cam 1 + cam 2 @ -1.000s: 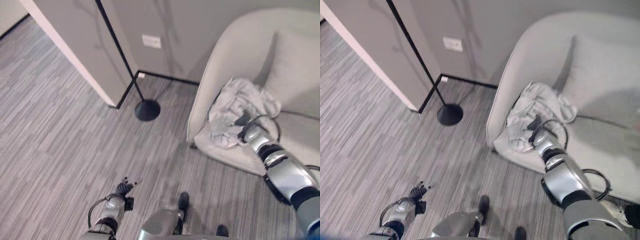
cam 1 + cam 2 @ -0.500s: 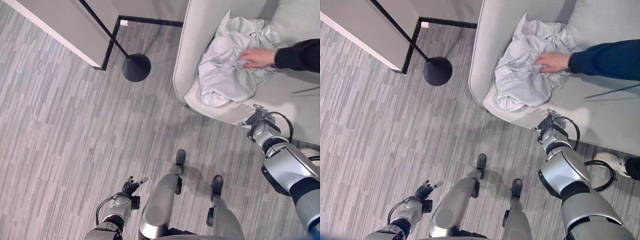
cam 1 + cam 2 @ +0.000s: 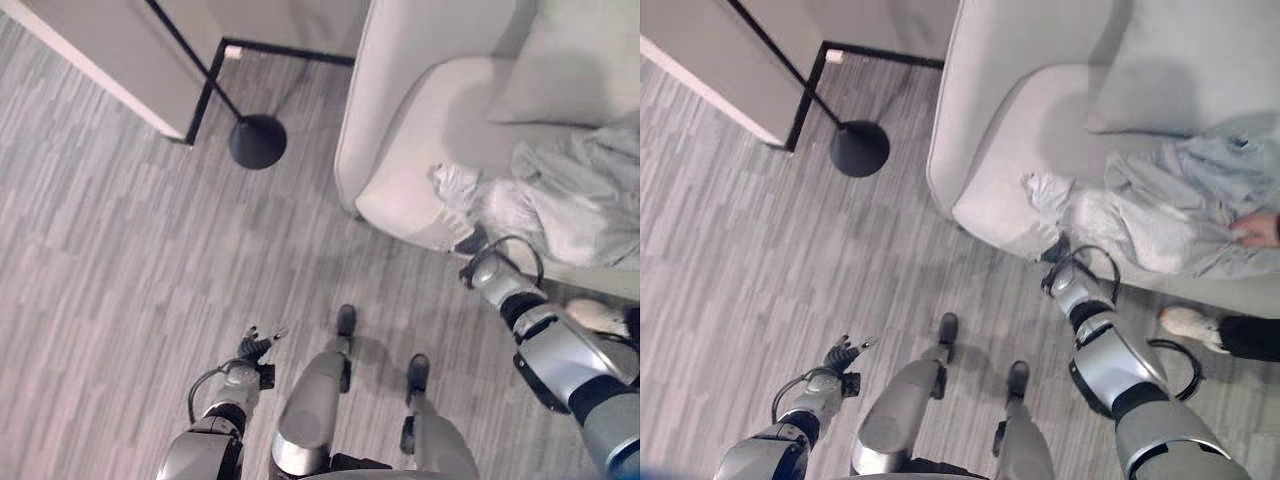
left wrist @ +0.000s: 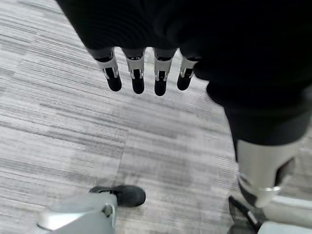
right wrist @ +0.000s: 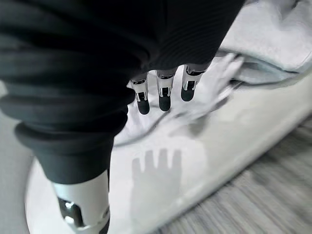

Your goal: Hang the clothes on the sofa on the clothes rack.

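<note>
A crumpled light grey garment lies on the seat of the pale sofa, spread toward its right side. A person's hand rests on the garment's right end. My right hand hovers at the seat's front edge, by the garment's left corner. In its wrist view the right hand has straight fingers above the cloth, holding nothing. My left hand hangs low over the floor, its fingers straight and empty. The rack's thin black pole rises from a round black base left of the sofa.
A wall corner with a black skirting line stands behind the rack's base. A sofa cushion leans at the back. A person's light shoe is on the striped grey floor beside my right arm.
The garment has been drawn to the right along the seat with the person's hand on it. My right hand has moved down and out to the seat's front edge. The camera also moved.
</note>
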Tool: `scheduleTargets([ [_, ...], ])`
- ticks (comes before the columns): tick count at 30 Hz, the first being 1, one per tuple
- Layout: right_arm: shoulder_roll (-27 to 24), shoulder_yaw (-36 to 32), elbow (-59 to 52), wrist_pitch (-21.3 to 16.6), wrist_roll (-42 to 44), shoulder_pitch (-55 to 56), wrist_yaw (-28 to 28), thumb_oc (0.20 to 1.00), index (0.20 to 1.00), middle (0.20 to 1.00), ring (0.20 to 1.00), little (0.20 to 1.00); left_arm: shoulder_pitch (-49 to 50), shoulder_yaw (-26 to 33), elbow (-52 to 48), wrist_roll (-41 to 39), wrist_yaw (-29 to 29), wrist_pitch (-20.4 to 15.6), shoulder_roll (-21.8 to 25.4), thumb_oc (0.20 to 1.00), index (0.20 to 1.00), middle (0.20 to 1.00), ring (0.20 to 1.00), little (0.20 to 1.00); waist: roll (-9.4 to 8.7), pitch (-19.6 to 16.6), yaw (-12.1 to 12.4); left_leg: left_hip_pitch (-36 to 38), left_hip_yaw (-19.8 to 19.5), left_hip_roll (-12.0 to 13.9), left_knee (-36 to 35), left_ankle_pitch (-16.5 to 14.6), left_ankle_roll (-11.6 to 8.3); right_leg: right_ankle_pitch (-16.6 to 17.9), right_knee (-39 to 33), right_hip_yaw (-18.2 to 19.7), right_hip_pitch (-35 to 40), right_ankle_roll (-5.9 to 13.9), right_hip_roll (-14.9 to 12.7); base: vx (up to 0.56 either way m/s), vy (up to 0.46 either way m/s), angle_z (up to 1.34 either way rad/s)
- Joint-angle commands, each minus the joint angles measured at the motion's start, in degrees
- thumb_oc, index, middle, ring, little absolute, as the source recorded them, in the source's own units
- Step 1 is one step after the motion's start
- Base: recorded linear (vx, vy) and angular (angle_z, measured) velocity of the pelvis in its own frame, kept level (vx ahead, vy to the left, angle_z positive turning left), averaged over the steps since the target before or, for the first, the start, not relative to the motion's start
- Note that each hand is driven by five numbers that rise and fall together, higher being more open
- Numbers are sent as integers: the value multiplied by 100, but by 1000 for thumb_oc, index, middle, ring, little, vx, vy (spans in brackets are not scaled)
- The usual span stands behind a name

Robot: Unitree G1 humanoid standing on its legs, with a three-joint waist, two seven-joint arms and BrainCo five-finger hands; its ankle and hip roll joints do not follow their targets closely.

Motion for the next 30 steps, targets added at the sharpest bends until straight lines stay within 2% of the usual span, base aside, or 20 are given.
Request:
scheduleTargets([
  [1,-320,-153,-603,-208,-470,622,169,1000,1000,1000,1000,1000,311,-347,313,232,153,-50,-58,1000,1000,1000,1000,1000,259,-946,-63,-161,-462,293,-465,170,-419,-102,9,34,556,-322,-65,22,-68,5],
  [3,-491,-326,-989,-214,-647,1018,224,1000,1000,1000,1000,1000,343,-399,412,238,189,-8,-17,1000,1000,1000,1000,1000,211,-1156,-171,48,-432,257,-722,220,-389,-80,9,55,636,-333,-31,17,-62,-2],
  [4,-491,-327,-991,-213,-648,1020,224,1000,1000,1000,1000,1000,344,-400,412,238,189,-8,-17,1000,1000,1000,1000,1000,209,-1152,-171,57,-431,254,-728,222,-389,-83,9,54,643,-332,-34,-23,-87,-4],
  [6,-797,-604,-1656,-211,-997,1686,326,1000,1000,1000,1000,1000,363,-478,464,235,194,55,-12,1000,1000,1000,1000,1000,167,-1441,-329,248,-410,246,-949,245,-351,-60,9,68,751,-358,93,-108,-147,0],
  [11,-907,-729,-1864,-233,-1197,2020,352,1000,1000,1000,1000,1000,380,-609,461,224,171,122,-98,1000,1000,1000,1000,1000,132,-1622,-441,298,-396,278,-949,189,-312,-33,9,46,844,-348,301,-132,-129,1],
  [19,-825,-723,-1730,-263,-1239,2298,377,1000,1000,1000,1000,1000,650,-510,815,270,128,191,-227,1000,1000,1000,1000,1000,107,-1588,-456,255,-368,323,-949,142,-295,-15,9,-90,939,-332,493,-88,-89,8],
  [22,-845,-735,-1743,-276,-1248,2360,382,1000,1000,1000,1000,1000,743,-407,919,248,119,189,-217,1000,1000,1000,1000,1000,73,-1498,-479,268,-286,309,-948,103,-311,42,9,-141,969,-308,461,-38,-41,11],
  [24,-831,-753,-1603,-251,-1228,2369,383,1000,1000,1000,1000,1000,905,-154,1100,210,142,216,-162,1000,1000,1000,1000,1000,49,-1464,-440,466,-396,294,-516,104,-340,183,22,-133,909,-310,398,-62,-21,12],
  [27,-820,-780,-1474,-176,-1244,2367,339,1000,1000,1000,1000,1000,944,5,1131,197,188,234,-129,1000,1000,1000,1000,1000,23,-1487,-516,562,-310,224,-1,0,-403,267,100,-174,725,-319,346,-58,8,2],
  [30,-805,-719,-958,-52,-1205,2101,187,1000,1000,1000,1000,1000,925,147,1030,232,230,234,-122,1000,1000,1000,1000,1000,31,-1550,-473,552,-429,-137,563,-43,-538,266,174,-160,506,-317,313,-13,14,7],
])
